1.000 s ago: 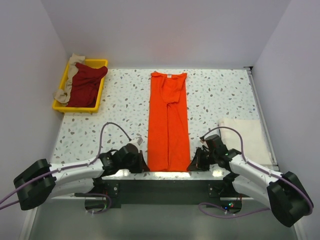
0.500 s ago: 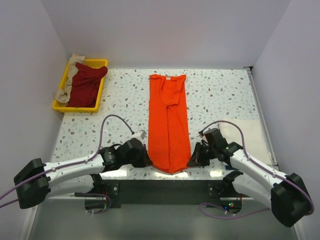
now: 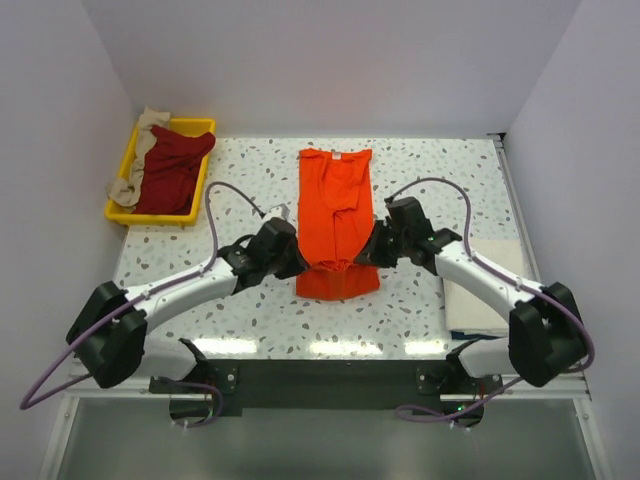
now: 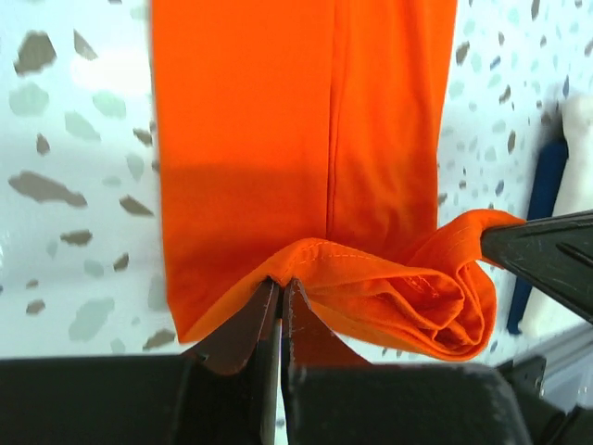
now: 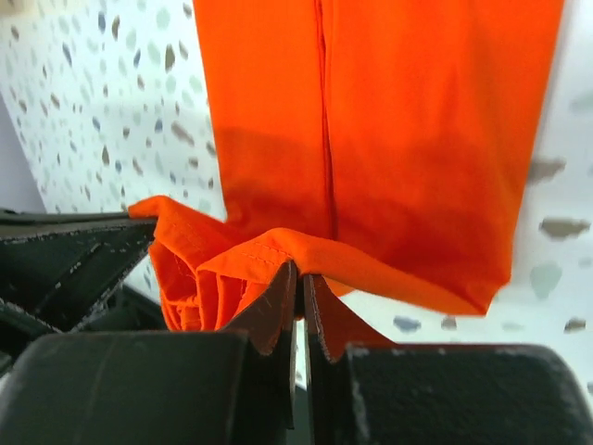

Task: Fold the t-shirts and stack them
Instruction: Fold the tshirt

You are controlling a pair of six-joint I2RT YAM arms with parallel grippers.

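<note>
Orange cloth is pinched at both near corners. The left gripper (image 4: 281,298) has its fingers closed on the left hem corner of the orange t-shirt (image 3: 337,200), and the right gripper (image 5: 300,278) is clamped the same way on the right corner. The hem is held raised over the shirt's own body, with slack bunched between the two grips. The two-corner hold is probably meant to keep the hem edge level so that a crosswise fold lands square.

The shirt lies mid-worktop (image 3: 450,180), already narrowed to a strip. Its long axis runs near to far, with the collar and white tag (image 3: 338,153) at the far end and a doubled fold at the near end.

A cream-white t-shirt (image 3: 495,290) is laid flat at the right edge, likely the stacking spot. A dark red t-shirt (image 3: 172,165) and a beige t-shirt (image 3: 150,122) are heaped unfolded in the yellow tray (image 3: 205,125) at far left.
</note>
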